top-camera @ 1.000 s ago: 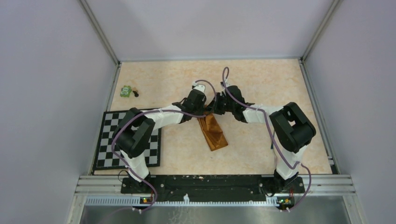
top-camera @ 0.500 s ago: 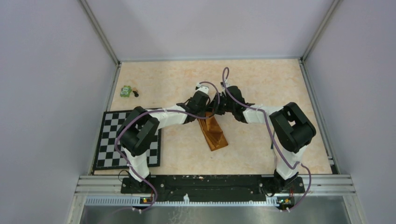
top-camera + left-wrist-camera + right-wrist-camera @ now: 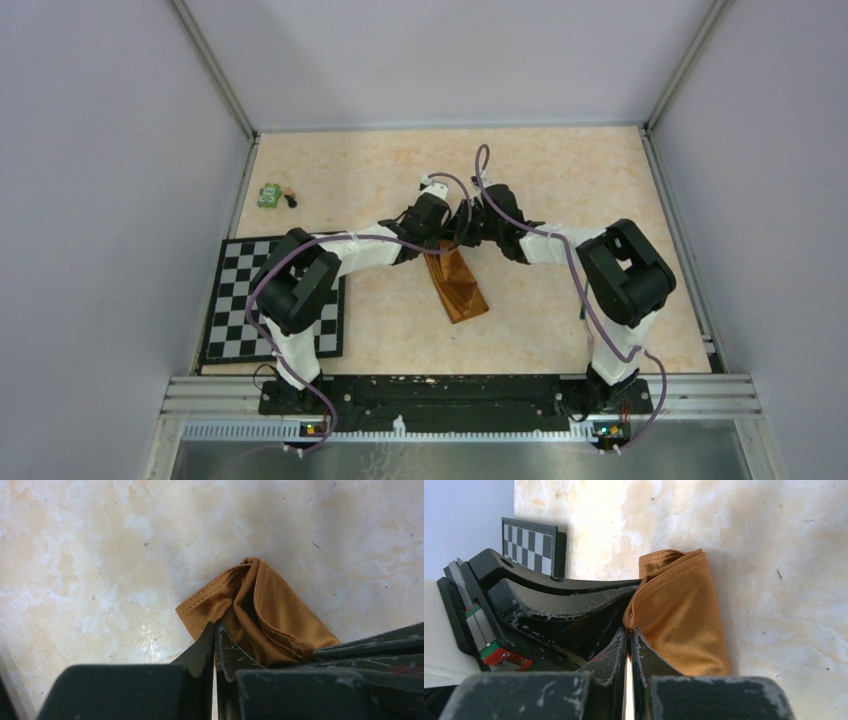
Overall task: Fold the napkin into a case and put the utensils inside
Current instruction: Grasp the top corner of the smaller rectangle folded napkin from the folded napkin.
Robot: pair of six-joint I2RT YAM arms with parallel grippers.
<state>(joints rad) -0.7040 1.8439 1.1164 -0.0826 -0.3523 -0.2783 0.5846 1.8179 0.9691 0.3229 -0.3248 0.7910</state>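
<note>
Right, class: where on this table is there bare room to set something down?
Bare: the tabletop along its far edge, right of the green toy; also between checkered mat and napkin. Crowded: mid-table, where left gripper and right gripper meet at the napkin's far end.

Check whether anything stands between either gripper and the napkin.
Nothing visible does. The left gripper and the right gripper are both shut, side by side, with their tips against the far end of the napkin. Whether any cloth is pinched between the fingers cannot be told.
</note>
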